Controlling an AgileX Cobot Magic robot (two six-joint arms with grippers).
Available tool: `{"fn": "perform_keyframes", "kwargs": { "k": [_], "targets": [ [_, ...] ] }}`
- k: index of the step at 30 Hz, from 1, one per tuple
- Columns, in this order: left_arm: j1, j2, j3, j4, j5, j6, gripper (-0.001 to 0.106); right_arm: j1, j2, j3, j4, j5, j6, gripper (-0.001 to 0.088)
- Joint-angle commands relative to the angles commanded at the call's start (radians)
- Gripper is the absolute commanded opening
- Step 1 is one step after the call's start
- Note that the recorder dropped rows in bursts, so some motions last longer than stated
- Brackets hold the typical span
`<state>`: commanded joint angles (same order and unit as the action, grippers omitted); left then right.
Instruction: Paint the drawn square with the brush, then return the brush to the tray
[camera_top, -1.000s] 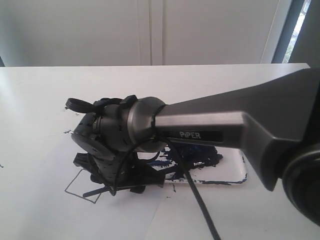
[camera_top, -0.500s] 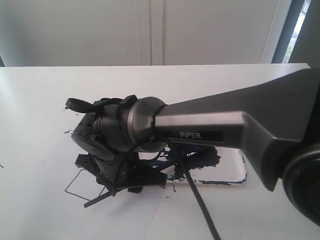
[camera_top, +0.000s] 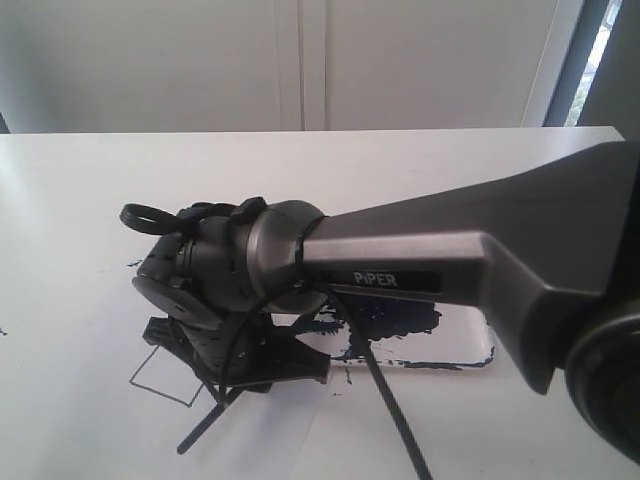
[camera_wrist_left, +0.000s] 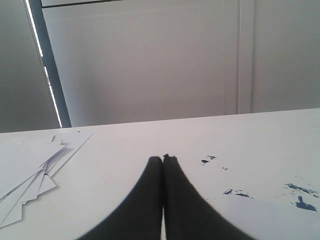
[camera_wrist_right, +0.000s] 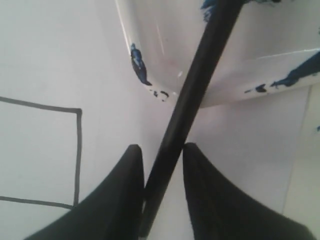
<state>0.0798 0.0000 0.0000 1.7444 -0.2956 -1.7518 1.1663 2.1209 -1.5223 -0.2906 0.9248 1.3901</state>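
Right gripper (camera_wrist_right: 162, 195), lower centre of frame, jaws closing on the brush (camera_wrist_right: 187, 107) handle; brush runs up over the tray (camera_wrist_right: 150, 45) rim; light, stiff, slippery; grip mid-handle.

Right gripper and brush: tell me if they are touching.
Touching. The right wrist view shows the brush handle between the right gripper fingers, pressed against one finger.

A white table (camera_top: 80, 200) spans the scene before pale wall panels (camera_top: 300, 60). Loose white paper sheets (camera_wrist_left: 30, 170) lie fanned on it, and dark specks (camera_wrist_left: 207, 160), possibly paint, dot its surface.
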Motion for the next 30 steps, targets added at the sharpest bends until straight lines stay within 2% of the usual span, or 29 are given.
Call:
{"fn": "perform_keyframes", "kwargs": {
  "k": [8,14,20,25,30],
  "targets": [
    [0.000,0.000,0.000,0.000,0.000,0.000,0.000,0.001,-0.002,0.000,0.000,0.035,-0.007,0.0181],
    [0.000,0.000,0.000,0.000,0.000,0.000,0.000,0.001,-0.026,0.000,-0.011,0.058,-0.051,0.0078],
    [0.000,0.000,0.000,0.000,0.000,0.000,0.000,0.008,-0.070,0.000,-0.125,0.169,-0.067,0.0014],
    [0.000,0.000,0.000,0.000,0.000,0.000,0.000,0.012,-0.095,0.000,-0.190,0.259,-0.180,0.0000],
    [0.000,0.000,0.000,0.000,0.000,0.000,0.000,0.013,-0.125,0.000,-0.208,0.293,-0.308,0.0000]
  ]
}}
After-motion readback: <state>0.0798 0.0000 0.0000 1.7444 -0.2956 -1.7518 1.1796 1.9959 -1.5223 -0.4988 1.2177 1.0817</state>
